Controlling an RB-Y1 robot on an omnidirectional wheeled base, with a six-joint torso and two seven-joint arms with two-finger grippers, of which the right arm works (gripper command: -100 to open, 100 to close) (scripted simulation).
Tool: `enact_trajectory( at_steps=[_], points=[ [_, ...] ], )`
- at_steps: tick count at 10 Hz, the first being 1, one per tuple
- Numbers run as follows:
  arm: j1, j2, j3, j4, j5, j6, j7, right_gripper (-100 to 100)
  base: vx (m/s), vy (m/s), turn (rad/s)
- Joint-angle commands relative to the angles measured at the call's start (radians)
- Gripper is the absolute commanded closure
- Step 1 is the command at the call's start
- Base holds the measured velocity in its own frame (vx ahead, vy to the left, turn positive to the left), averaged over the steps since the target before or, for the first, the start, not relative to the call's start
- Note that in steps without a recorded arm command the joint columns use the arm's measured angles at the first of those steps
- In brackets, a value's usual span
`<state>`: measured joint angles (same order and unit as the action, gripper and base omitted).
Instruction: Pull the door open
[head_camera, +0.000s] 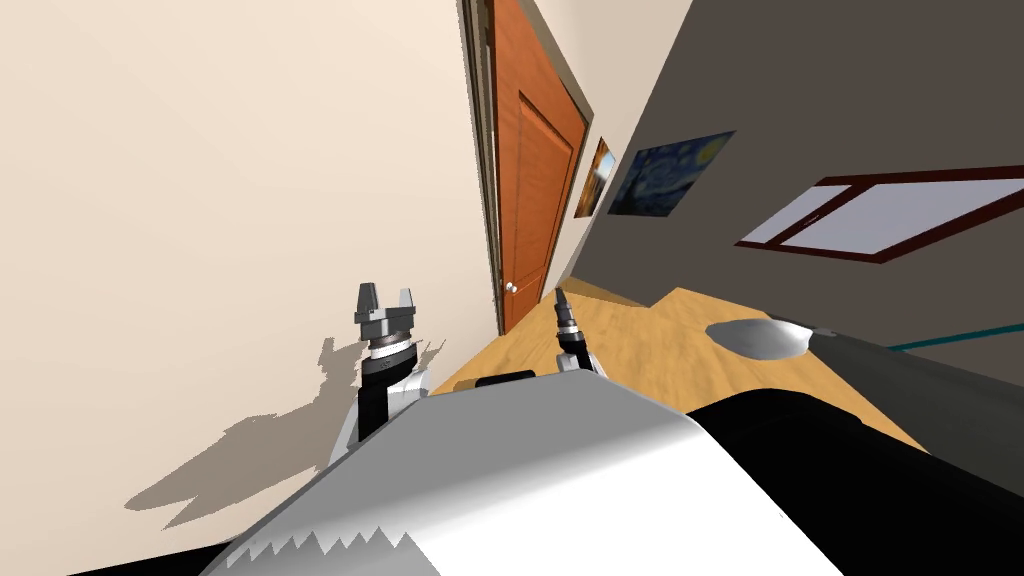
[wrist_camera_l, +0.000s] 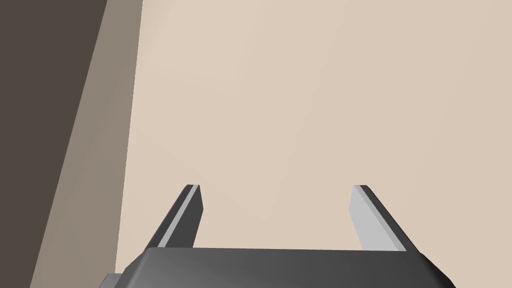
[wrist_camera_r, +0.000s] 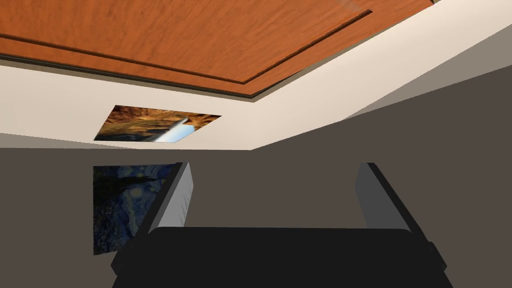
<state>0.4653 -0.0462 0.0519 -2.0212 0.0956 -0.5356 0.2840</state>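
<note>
Two hands, left hand (head_camera: 386, 293) and right hand (head_camera: 560, 297), hang open short of the far door (head_camera: 530, 180). Approach step, by the look of it; next, grasp its knob (head_camera: 512, 287).

Floor (head_camera: 620, 345): light tan wood with the grain showing, seen as a narrow wedge between the cream wall (head_camera: 250, 200) on my left and the dark grey-brown wall (head_camera: 820, 80) on my right. At its far end it meets the foot of the reddish-brown door (head_camera: 535, 180). A pale grey rounded shape (head_camera: 757, 337) sits at its right edge; cannot tell what it is, or whether it rests on the wood.
</note>
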Motion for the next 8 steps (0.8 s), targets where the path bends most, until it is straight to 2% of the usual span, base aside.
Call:
enact_trajectory(
  at_steps=[1, 8],
  points=[
    [-0.003, 0.0, 0.004, 0.039, 0.023, -0.018, 0.043, -100, 0.103, -0.02, 0.077],
    [-0.01, -0.012, 0.01, 0.208, 0.12, -0.089, 0.217, -100, 0.098, -0.02, 0.073]
  ],
)
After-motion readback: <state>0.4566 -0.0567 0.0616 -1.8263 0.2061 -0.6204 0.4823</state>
